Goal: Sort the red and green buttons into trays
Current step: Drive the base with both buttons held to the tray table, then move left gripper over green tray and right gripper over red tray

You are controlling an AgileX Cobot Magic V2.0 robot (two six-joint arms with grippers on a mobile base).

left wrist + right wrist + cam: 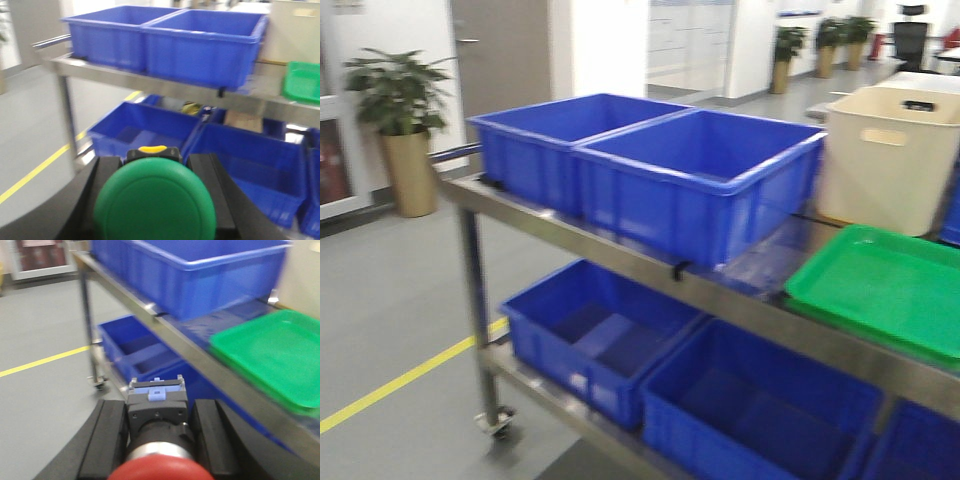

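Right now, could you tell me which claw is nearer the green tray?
Right. The right claw, with the red button, is close to the green tray; the left claw, with the green button, is farther left.

No text, number or brand can be read. The far wall board (690, 40) carries print too blurred to make out, and the small white sticker (579, 381) on the lower crate (600, 340) is too small and blurred to read
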